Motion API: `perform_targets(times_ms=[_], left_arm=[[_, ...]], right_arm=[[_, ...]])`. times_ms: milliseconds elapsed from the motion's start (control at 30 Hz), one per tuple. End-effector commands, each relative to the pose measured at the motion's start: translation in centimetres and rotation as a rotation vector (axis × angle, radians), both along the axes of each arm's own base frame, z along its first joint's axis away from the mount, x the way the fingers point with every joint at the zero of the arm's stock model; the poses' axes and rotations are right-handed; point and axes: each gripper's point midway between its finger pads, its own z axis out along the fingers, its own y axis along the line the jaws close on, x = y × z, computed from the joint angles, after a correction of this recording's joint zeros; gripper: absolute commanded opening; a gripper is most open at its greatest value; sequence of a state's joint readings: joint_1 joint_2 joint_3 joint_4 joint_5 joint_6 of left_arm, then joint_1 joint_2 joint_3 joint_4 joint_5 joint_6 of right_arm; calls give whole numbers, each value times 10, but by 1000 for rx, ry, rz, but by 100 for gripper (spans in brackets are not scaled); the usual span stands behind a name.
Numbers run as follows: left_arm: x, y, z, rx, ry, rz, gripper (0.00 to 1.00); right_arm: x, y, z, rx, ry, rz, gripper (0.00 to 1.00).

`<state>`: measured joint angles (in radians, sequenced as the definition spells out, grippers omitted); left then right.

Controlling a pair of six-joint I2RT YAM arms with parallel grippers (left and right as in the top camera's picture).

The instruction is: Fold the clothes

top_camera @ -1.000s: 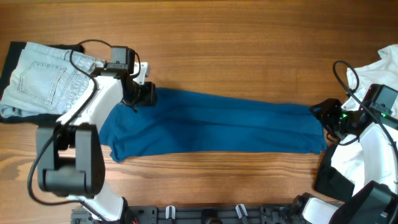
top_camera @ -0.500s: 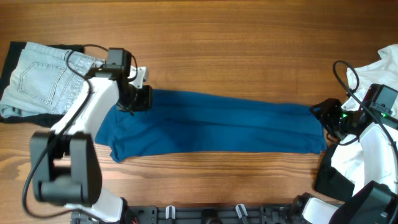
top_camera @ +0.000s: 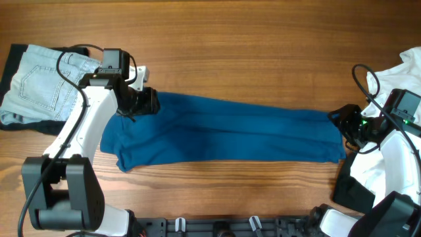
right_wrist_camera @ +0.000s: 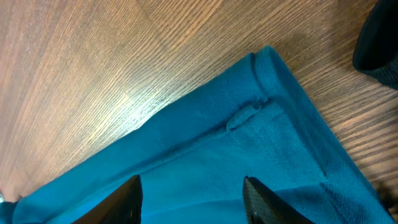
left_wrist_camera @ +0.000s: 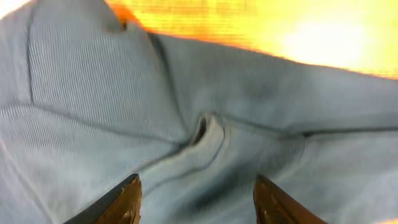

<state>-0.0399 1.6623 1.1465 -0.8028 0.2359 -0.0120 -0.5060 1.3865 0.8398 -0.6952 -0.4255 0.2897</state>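
The clothes are one deep-blue shirt (top_camera: 223,135), folded into a long strip across the middle of the table. My left gripper (top_camera: 147,103) hovers at the strip's upper left corner. In the left wrist view this gripper (left_wrist_camera: 199,202) is open, its fingers (left_wrist_camera: 124,200) apart over flat fabric (left_wrist_camera: 93,93) with a puckered seam (left_wrist_camera: 205,132). My right gripper (top_camera: 339,122) sits at the strip's right end. Seen from its own wrist, the right gripper (right_wrist_camera: 194,200) is open just above the cloth, near the shirt's corner (right_wrist_camera: 268,59). Neither holds anything.
Light denim jeans (top_camera: 39,82) lie on a dark cloth at the far left. A heap of white fabric (top_camera: 404,72) and a black item (top_camera: 348,191) sit at the right edge, under the right arm. Bare wooden table (top_camera: 250,46) lies behind the shirt.
The left gripper has shifted a little to the left along the shirt's top edge, and the shirt's left end has spread slightly leftward. The right arm has not moved.
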Motion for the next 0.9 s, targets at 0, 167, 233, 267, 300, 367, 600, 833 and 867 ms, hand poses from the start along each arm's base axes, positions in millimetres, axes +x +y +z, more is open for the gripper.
perform_targets(times_ms=[0, 167, 233, 267, 300, 367, 600, 833, 867], left_arm=[[-3, -4, -20, -21, 2, -10, 59], [-7, -19, -36, -74, 14, -42, 57], [-7, -21, -42, -74, 23, -49, 49], [-6, -22, -44, -74, 23, -51, 44], [-6, -24, -45, -77, 24, -54, 35], [-7, -29, -44, -107, 27, -63, 22], [-7, -32, -29, -128, 0, -68, 4], [-23, -6, -3, 11, -4, -28, 4], [-30, -3, -1, 28, 11, -24, 4]], right_arm=[[4, -5, 8, -20, -20, -6, 52], [4, -5, 8, -20, -20, -7, 52], [4, -5, 8, -20, -20, -6, 52], [4, -5, 8, -19, -19, -7, 52], [4, -5, 8, -19, -19, -7, 52], [4, -5, 8, -20, -19, -6, 52], [4, -5, 8, -20, -19, -6, 52], [4, -5, 8, -20, -19, -6, 52], [4, -5, 8, -21, -19, -6, 52]])
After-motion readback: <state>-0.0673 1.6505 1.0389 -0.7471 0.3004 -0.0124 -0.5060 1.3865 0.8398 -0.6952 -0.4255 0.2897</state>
